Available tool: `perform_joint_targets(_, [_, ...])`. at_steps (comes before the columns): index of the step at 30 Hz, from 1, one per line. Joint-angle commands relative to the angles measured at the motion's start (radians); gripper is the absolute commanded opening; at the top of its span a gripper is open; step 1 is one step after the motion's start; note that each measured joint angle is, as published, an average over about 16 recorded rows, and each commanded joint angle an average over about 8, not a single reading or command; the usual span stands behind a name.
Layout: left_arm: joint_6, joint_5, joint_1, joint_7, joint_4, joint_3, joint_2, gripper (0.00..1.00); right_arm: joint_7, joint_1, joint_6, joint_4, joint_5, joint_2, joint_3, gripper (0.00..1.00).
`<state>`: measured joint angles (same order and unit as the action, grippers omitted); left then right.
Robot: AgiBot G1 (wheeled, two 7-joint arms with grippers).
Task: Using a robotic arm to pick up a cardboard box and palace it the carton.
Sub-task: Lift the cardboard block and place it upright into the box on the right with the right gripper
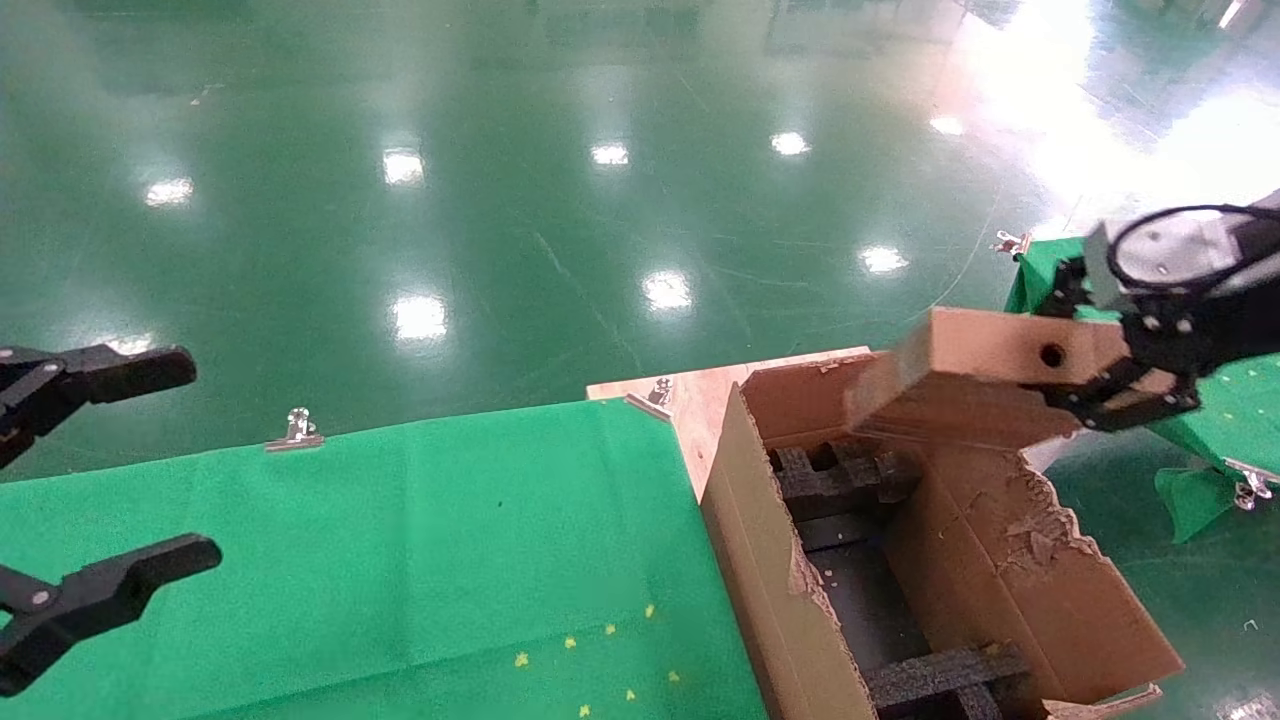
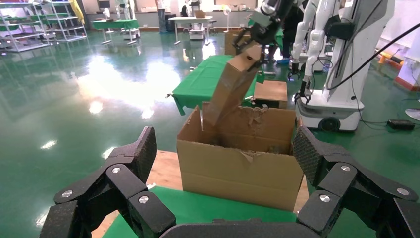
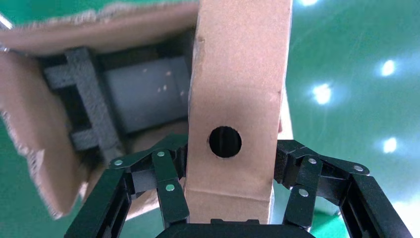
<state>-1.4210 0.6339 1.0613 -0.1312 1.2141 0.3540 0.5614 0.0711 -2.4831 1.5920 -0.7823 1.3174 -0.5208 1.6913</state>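
Observation:
My right gripper (image 1: 1100,385) is shut on the cardboard box (image 1: 975,375), a small flat brown box with a round hole in its face. The box hangs tilted, its far end pointing down over the carton's (image 1: 1010,560) far end. In the right wrist view the cardboard box (image 3: 237,99) fills the gap between the fingers (image 3: 168,173), and the carton (image 3: 44,144) with black foam inserts (image 3: 89,104) lies beneath. From the left wrist view the cardboard box (image 2: 230,84) slants into the carton (image 2: 237,168). My left gripper (image 1: 110,470) stands open and idle at the left edge, holding nothing.
A green cloth covers the table (image 1: 400,560), held by metal clips (image 1: 297,430). The carton stands on a wooden board (image 1: 700,395) beside it. A second green-covered table (image 1: 1230,400) lies behind the right gripper. Glossy green floor (image 1: 600,200) lies beyond.

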Motion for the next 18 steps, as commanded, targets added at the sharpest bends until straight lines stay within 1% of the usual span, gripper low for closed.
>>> perform_joint_targets(1, [0.0,0.0,0.0,0.0,0.0,0.0,0.0,1.0,-0.002,-0.017,-0.001,0.007,0.005,0.023,0.031,0.0])
perform_joint_targets(6, [0.0,0.0,0.0,0.0,0.0,0.0,0.0,1.0,-0.003,-0.028,-0.005,0.01,0.006,0.043,0.068,0.0])
perform_joint_targets(12, [0.0,0.0,0.0,0.0,0.0,0.0,0.0,1.0,-0.016,-0.02,-0.016,0.014,0.0,0.044,0.071,0.0])
perform_joint_targets(15, [0.0,0.0,0.0,0.0,0.0,0.0,0.0,1.0,-0.064,0.0,-0.03,0.025,-0.023,0.051,0.076,0.0])
perform_joint_targets(18, [0.0,0.0,0.0,0.0,0.0,0.0,0.0,1.0,-0.138,0.03,-0.044,0.039,-0.061,0.061,0.079,0.0])
